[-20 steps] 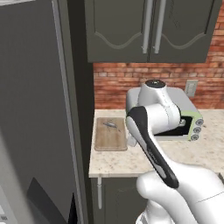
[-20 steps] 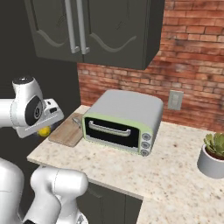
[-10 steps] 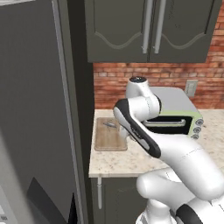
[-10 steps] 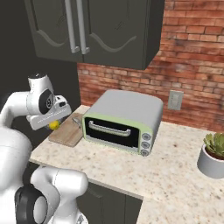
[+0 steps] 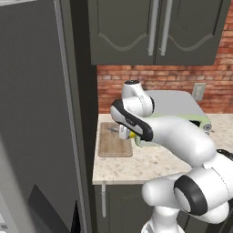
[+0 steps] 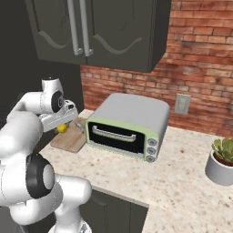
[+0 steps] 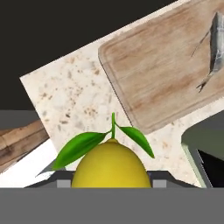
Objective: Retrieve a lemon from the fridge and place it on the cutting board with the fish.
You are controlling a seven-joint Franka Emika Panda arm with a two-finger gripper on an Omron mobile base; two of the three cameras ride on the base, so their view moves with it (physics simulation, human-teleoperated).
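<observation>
The claw (image 5: 126, 133) held the small bright yellow lemon (image 7: 111, 164) with two green leaves above the speckled beige stone surface (image 7: 78, 96), beside the flat tan wooden cutting board (image 7: 162, 70). The slim grey fish (image 7: 215, 41) lay at the board's far end.

I'm looking at a grainy matt wood cutting board (image 7: 166, 72) on a speckled stone counter (image 7: 72, 103); my lemon (image 7: 111, 165) is showing smooth, waxy yellow skin.
</observation>
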